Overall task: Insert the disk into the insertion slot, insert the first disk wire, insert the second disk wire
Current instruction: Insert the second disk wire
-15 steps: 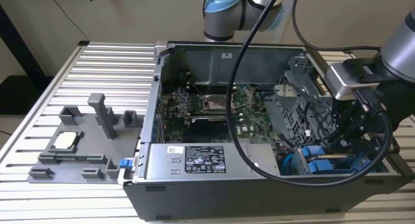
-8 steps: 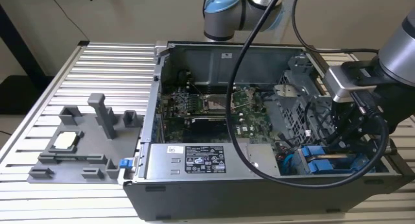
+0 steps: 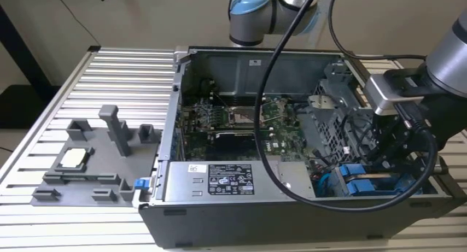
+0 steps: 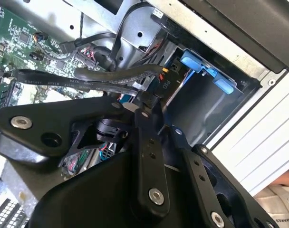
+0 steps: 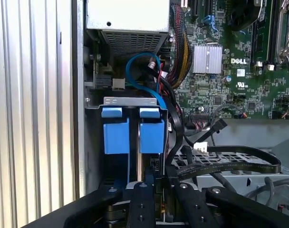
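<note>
In the exterior view, the gripper (image 3: 379,170) is seen lowered into the near corner of the black computer case (image 3: 292,219) on the exterior view's right, just over the blue carrier tabs of the disk (image 3: 362,181), which stands on edge inside the insertion slot (image 3: 419,189), a grey metal bay against the case wall. In the first wrist view the disk (image 5: 150,135) is shown seated in the slot (image 5: 130,100), its bright blue frame ending in two flat tabs side by side; the silver-grey body is largely hidden by the frame and bay. A black connector (image 4: 159,88) on a bundle of dark wires (image 4: 111,76) is seen in the second wrist view at the fingertips, with the gripper (image 4: 151,102) apparently pinched narrowly on it, close to the disk's rear edge (image 4: 201,66). Whether the plug is already mated cannot be told.

The disk is judged rigid and fairly heavy, with a fragile mechanism inside; its plastic frame would flex a little, so the blue tabs are judged the sensible grasp point. The wire is judged soft and springy, so it is best held by the hard connector shell rather than the cable. A grey power-supply box (image 3: 222,181) lies nearer the exterior view's left, and the green motherboard (image 3: 233,121) lies farther back.
</note>
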Robot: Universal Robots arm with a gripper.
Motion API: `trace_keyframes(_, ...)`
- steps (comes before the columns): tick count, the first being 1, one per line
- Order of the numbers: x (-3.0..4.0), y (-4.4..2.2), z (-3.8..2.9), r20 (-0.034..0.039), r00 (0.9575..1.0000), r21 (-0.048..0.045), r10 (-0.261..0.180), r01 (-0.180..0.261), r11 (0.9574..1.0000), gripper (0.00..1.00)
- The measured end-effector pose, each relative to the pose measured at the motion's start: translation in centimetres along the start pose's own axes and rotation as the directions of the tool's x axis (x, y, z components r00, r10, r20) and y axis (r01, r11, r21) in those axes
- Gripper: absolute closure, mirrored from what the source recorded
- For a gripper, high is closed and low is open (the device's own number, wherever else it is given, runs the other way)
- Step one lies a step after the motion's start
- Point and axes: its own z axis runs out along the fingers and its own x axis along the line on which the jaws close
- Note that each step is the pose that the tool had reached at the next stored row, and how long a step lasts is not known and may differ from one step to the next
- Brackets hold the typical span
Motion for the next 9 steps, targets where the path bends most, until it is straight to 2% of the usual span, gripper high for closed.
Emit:
trace_keyframes(3, -0.04, -0.02, -0.52, 0.0000, 1.0000, -0.0002, 0.000, 0.000, 1.0000, 0.76)
trace_keyframes(9, -0.23, -0.10, -2.90, 0.0000, 1.0000, -0.0002, 0.000, 0.000, 1.0000, 0.76)
